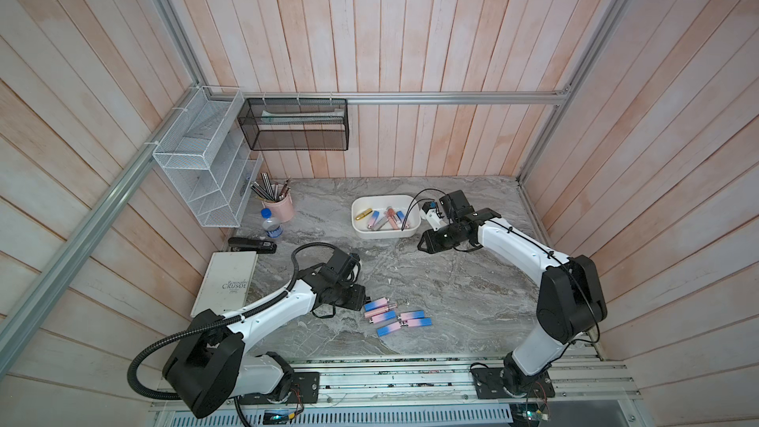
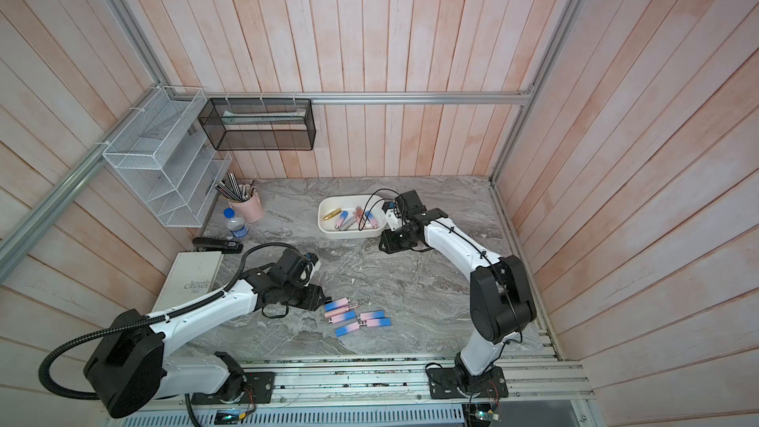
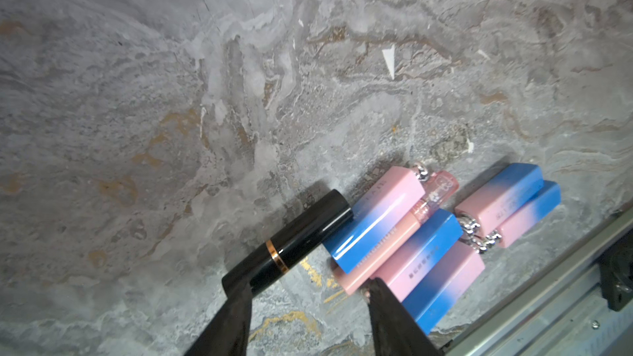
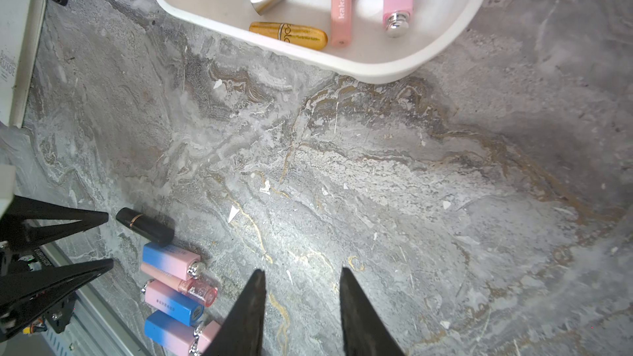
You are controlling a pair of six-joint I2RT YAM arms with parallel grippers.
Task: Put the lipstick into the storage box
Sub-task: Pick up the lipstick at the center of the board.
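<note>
A black lipstick (image 3: pixel 294 244) with a gold band lies on the marble beside a heap of pink-and-blue lipsticks (image 3: pixel 411 234), which shows in both top views (image 1: pixel 396 316) (image 2: pixel 357 318). My left gripper (image 3: pixel 306 289) is open and low over the table. One finger overlaps the black lipstick's near end and the other overlaps a pink tube in view, without touching it; only marble lies between them. The white storage box (image 1: pixel 384 236) (image 4: pixel 376 73) stands at the back and holds several lipsticks. My right gripper (image 4: pixel 302 270) is open and empty, just beside the box's right end (image 1: pixel 421 246).
A white book (image 1: pixel 226 281), black stapler (image 1: pixel 252 245), water bottle (image 1: pixel 271 223) and pink pen cup (image 1: pixel 279 205) stand along the left. A white wire rack (image 1: pixel 205 162) and black mesh basket (image 1: pixel 295 125) hang on the walls. A metal rail (image 3: pixel 534 296) runs near the lipstick heap.
</note>
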